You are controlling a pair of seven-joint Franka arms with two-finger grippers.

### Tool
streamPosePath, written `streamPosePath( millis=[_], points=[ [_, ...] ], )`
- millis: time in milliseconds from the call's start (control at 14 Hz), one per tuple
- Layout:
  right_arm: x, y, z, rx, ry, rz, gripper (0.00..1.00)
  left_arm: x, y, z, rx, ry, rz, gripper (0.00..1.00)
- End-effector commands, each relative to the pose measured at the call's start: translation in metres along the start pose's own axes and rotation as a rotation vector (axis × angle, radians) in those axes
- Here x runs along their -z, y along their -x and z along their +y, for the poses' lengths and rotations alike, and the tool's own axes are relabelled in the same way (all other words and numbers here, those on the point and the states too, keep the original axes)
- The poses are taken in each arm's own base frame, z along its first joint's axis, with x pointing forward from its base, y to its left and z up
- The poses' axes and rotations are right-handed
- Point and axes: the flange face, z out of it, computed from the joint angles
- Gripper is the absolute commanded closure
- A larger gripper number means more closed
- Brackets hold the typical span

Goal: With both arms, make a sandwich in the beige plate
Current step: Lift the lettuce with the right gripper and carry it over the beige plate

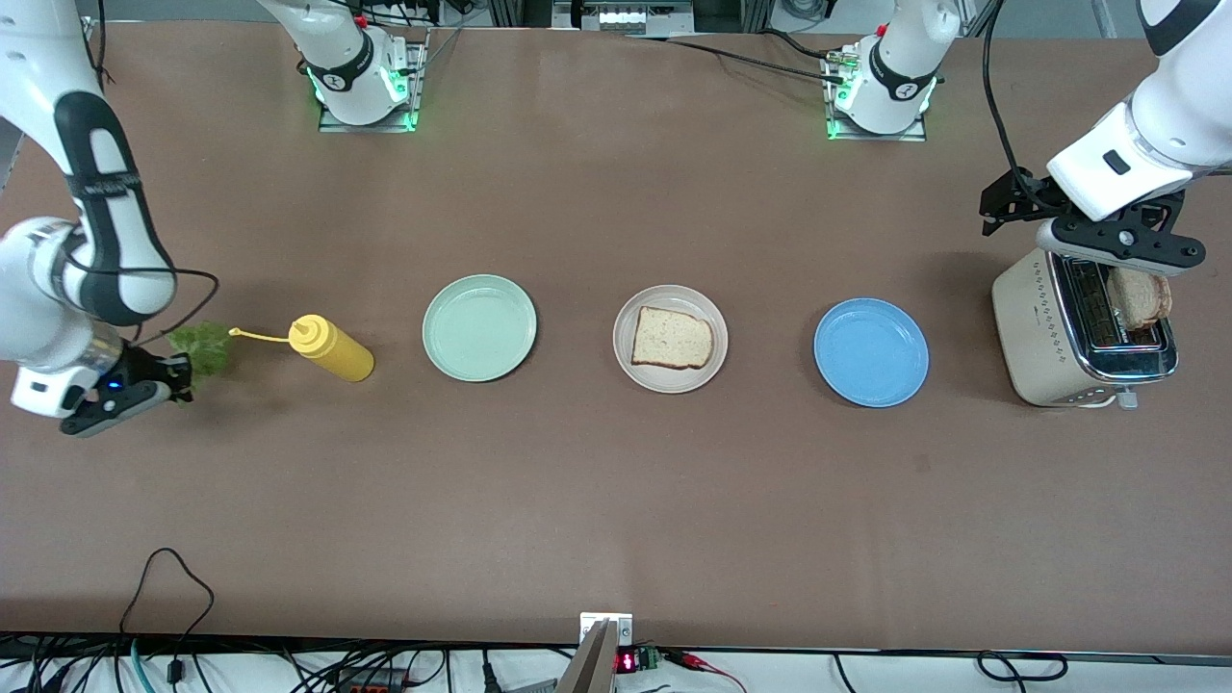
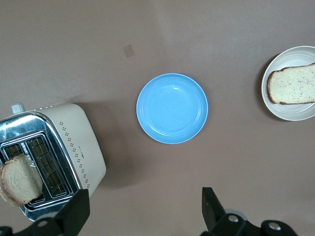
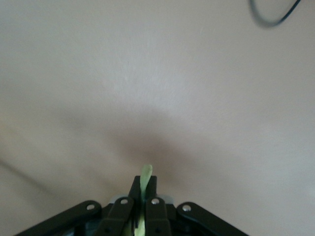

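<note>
Nearest the front camera lay the beige plate [image 1: 671,339], flat on the brown table [image 1: 616,520], with one bread slice [image 1: 672,338] resting in it. The mint-green plate [image 1: 479,327] sat beside it toward my right arm's end, and the blue plate [image 1: 871,351] toward my left arm's end; all three were well apart.

My right arm came down from the base at the top of the front view, its forearm folded steeply and the wrist bent low at its own end of the table. My right gripper [image 1: 178,377] was pinched tight on the edge of the lettuce leaf [image 1: 202,348], whose ruffled green body spread out from the fingers just beside the spout of the yellow squeeze bottle [image 1: 332,348], which stood upright. In the right wrist view a thin green strip of leaf [image 3: 144,179] stood clamped between the two fingertips.

My left arm reached out over its end of the table with the wrist pointed downward. My left gripper [image 2: 142,211] hung with fingers spread wide, holding nothing, over the toaster [image 1: 1083,332]. A second bread slice [image 1: 1139,296] stood upright in one toaster slot, partly risen above it.
</note>
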Motion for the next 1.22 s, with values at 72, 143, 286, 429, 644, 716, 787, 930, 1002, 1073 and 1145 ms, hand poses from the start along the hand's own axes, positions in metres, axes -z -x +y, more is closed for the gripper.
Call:
streamPosePath(
  millis=[72, 143, 286, 429, 644, 716, 787, 930, 1002, 1073, 1145],
  points=[
    [0.092, -0.030, -0.007, 0.118, 0.009, -0.015, 1.00, 0.007, 0.000, 0.002, -0.003, 0.000, 0.002, 0.00],
    [0.113, -0.044, -0.016, 0.156, -0.004, -0.027, 1.00, 0.007, 0.000, 0.002, -0.004, 0.000, 0.003, 0.00],
    [0.156, -0.072, -0.035, 0.263, -0.032, -0.046, 1.00, 0.007, 0.000, 0.001, -0.001, 0.000, 0.002, 0.00],
    [0.186, -0.097, -0.063, 0.376, -0.070, -0.060, 1.00, 0.007, 0.000, 0.002, -0.003, 0.000, 0.003, 0.00],
    [0.201, -0.139, -0.123, 0.591, -0.098, -0.044, 1.00, 0.007, 0.000, 0.001, -0.001, 0.000, 0.003, 0.00],
    [0.206, -0.164, -0.167, 0.647, -0.140, 0.009, 1.00, 0.007, 0.000, 0.002, -0.003, 0.000, 0.002, 0.00],
    [0.208, -0.177, -0.191, 0.673, -0.169, 0.043, 1.00, 0.007, 0.000, 0.002, -0.003, 0.000, 0.002, 0.00],
    [0.207, -0.202, -0.246, 0.723, -0.243, 0.109, 1.00, 0.007, 0.000, 0.002, -0.003, 0.000, 0.002, 0.00],
    [0.202, -0.218, -0.282, 0.749, -0.272, 0.139, 1.00, 0.007, 0.000, 0.001, -0.001, 0.000, 0.002, 0.00],
    [0.198, -0.233, -0.312, 0.749, -0.263, 0.171, 1.00, 0.007, 0.000, 0.001, -0.001, 0.000, 0.002, 0.00],
    [0.188, -0.258, -0.370, 0.730, -0.242, 0.208, 1.00, 0.007, 0.000, 0.001, -0.003, 0.000, 0.002, 0.00]
  ],
)
